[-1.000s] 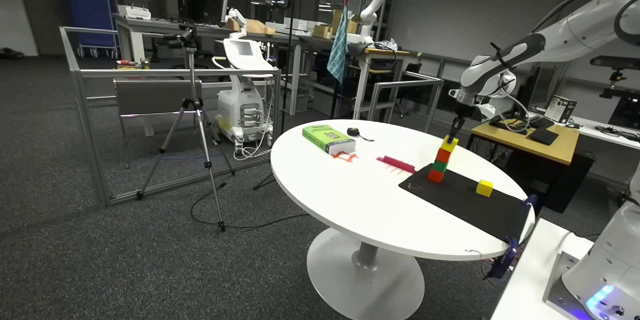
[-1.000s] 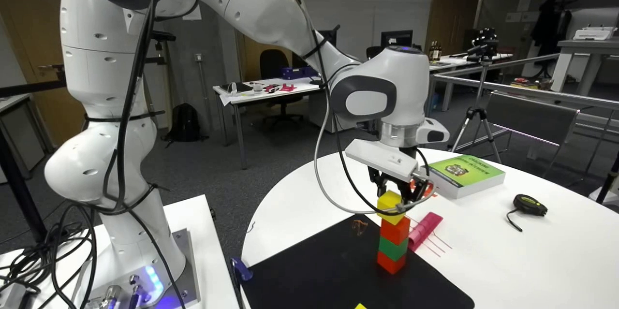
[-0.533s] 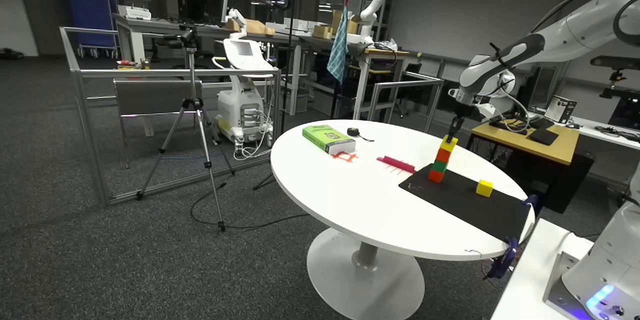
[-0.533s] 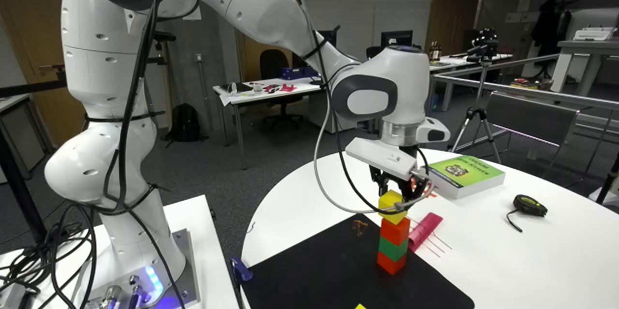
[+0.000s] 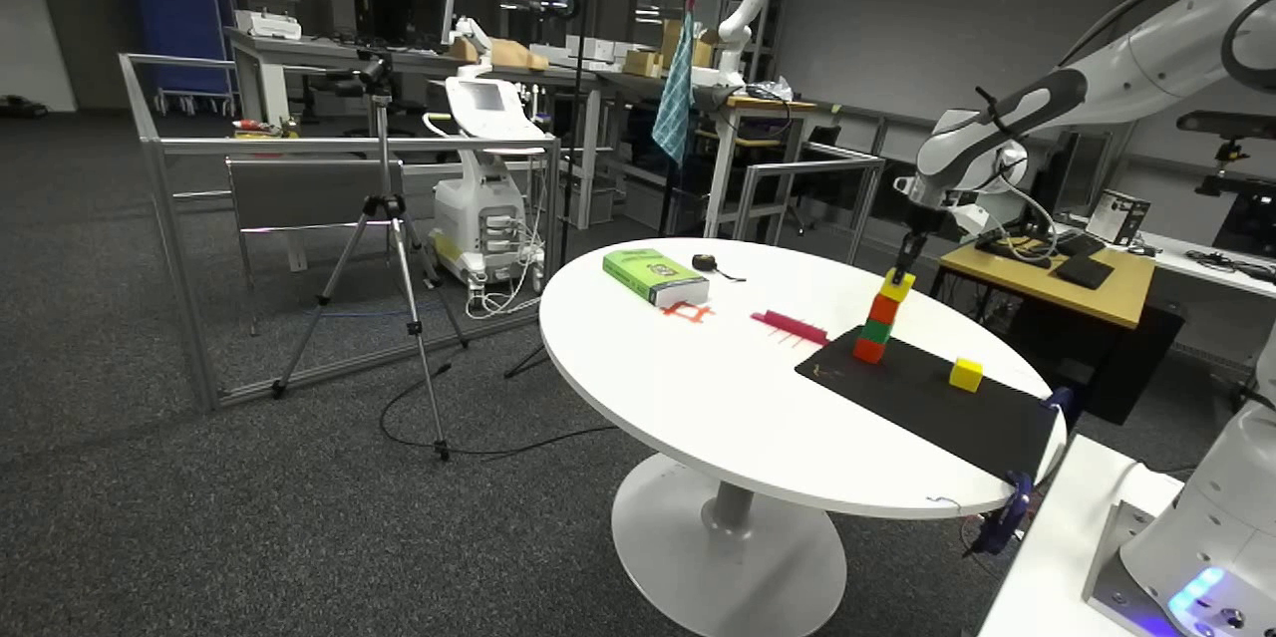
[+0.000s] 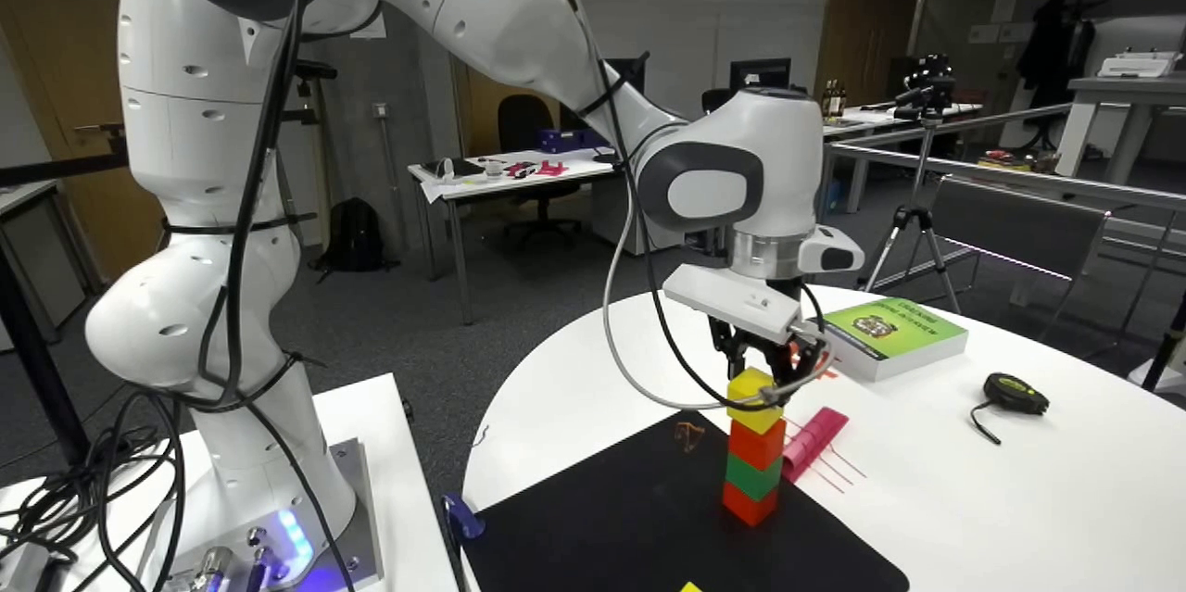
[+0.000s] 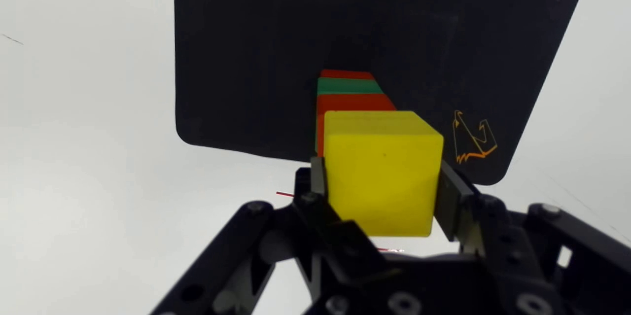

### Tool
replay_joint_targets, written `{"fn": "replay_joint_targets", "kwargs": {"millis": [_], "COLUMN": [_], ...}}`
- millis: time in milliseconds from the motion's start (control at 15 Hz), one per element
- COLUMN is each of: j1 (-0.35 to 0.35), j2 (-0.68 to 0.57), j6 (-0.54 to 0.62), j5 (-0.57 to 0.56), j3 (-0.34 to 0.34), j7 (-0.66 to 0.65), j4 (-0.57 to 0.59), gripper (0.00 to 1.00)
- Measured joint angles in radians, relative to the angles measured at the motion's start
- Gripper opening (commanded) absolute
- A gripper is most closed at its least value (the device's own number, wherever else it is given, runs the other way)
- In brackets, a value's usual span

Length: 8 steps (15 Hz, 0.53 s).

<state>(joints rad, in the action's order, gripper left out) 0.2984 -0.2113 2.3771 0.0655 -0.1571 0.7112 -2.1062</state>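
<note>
In the wrist view my gripper (image 7: 382,179) is shut on a yellow cube (image 7: 384,192), a pad on each side of it. Directly over a stack of cubes hangs or rests this yellow cube (image 6: 755,400); whether it touches the top one I cannot tell. From the top down, the stack is a red cube (image 6: 757,444), a green cube (image 6: 752,477) and another red cube (image 6: 749,505). It stands upright on a black mat (image 6: 611,509). Elsewhere on the mat lies a second yellow cube (image 5: 966,375). A cable partly crosses the held cube in an exterior view.
On the white round table (image 5: 648,368) lie a green book (image 5: 656,276), a tape measure (image 6: 1015,394) and a pink strip (image 6: 815,441) close beside the stack. A blue clamp (image 5: 1015,507) grips the table edge by the mat. A loose grey cable (image 6: 619,333) loops beside the gripper.
The gripper and the held yellow cube have hardly moved. The stack and the second yellow cube have not moved.
</note>
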Motion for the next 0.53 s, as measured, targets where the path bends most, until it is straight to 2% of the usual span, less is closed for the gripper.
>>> {"fn": "replay_joint_targets", "kwargs": {"millis": [533], "j1": [0.000], "j2": [-0.013], "j6": [0.002], "j5": [-0.020], "j3": [0.000], "j7": [-0.021], "j4": [0.004], "gripper": [0.30]}}
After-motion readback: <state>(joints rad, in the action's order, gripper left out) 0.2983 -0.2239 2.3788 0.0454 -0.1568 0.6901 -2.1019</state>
